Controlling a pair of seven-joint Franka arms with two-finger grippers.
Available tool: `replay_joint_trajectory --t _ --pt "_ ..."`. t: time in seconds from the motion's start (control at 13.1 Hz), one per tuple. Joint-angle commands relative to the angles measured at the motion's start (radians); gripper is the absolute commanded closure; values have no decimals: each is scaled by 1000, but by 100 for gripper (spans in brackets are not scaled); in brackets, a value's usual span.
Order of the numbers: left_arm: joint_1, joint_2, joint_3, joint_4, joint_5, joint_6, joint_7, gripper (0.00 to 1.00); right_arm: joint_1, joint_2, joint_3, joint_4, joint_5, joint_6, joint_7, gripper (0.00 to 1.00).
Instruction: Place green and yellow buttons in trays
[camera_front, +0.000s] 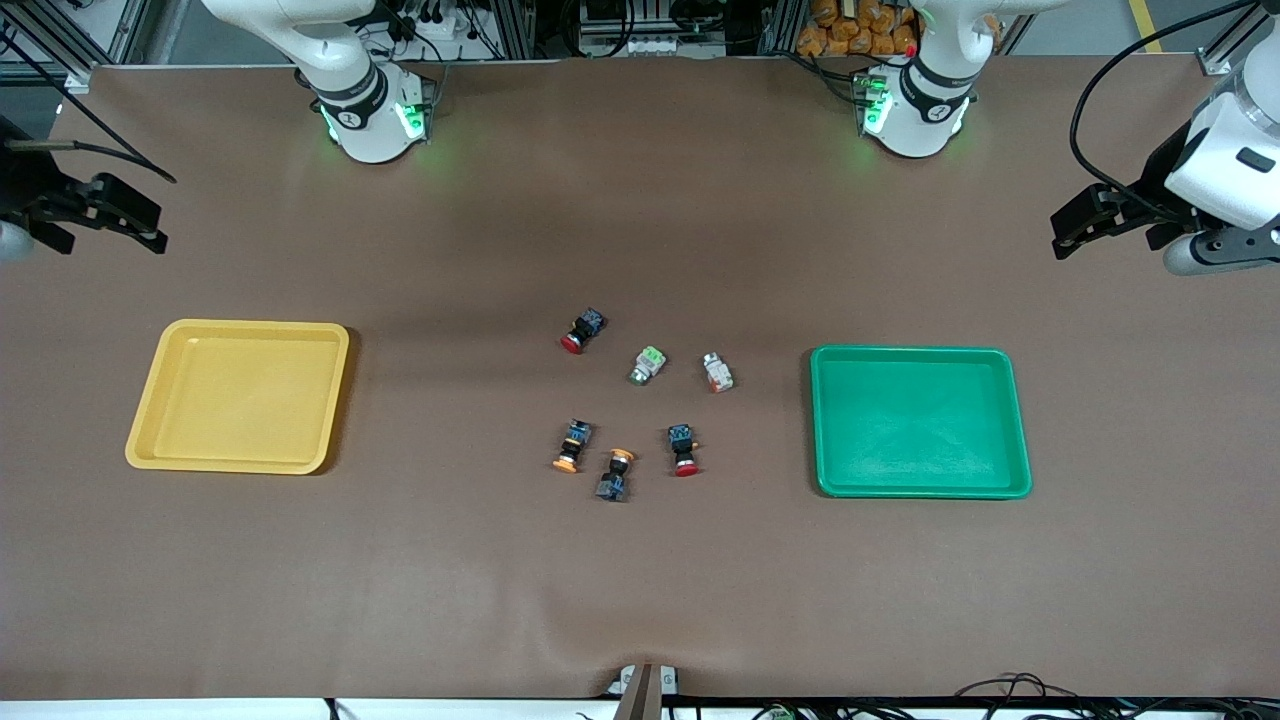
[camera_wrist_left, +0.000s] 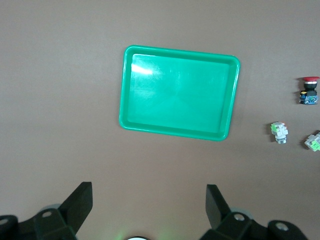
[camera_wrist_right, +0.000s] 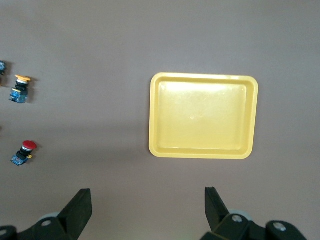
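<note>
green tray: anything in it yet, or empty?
Empty. The green tray shows only bare floor in the front and left wrist views; all six switches, including the light-green one, lie on the table outside it.

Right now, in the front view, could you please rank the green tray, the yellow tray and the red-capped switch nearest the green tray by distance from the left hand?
1. Green tray, toward the left arm's end of the table, closest to the left hand.
2. Red-capped switch, mid-table beside the green tray.
3. Yellow tray, toward the right arm's end.

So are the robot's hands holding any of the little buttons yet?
No, nothing is held. The left gripper and the right gripper are both open and empty, each waiting high at its own end of the table.
</note>
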Motion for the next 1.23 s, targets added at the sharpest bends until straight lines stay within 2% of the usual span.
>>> replay_joint_trajectory --t 0.0,0.92,1.15 --pt "7 -5 -2 10 -12 -9 18 0 -55 2 51 52 -13 -42 -16 0" --pt "-2 12 -4 18 -23 -15 6 0 -40 12 53 59 -17 -69 -16 0" --pt "-28 75 -27 21 -20 -12 -66 0 -40 13 51 56 -17 -69 -15 0"
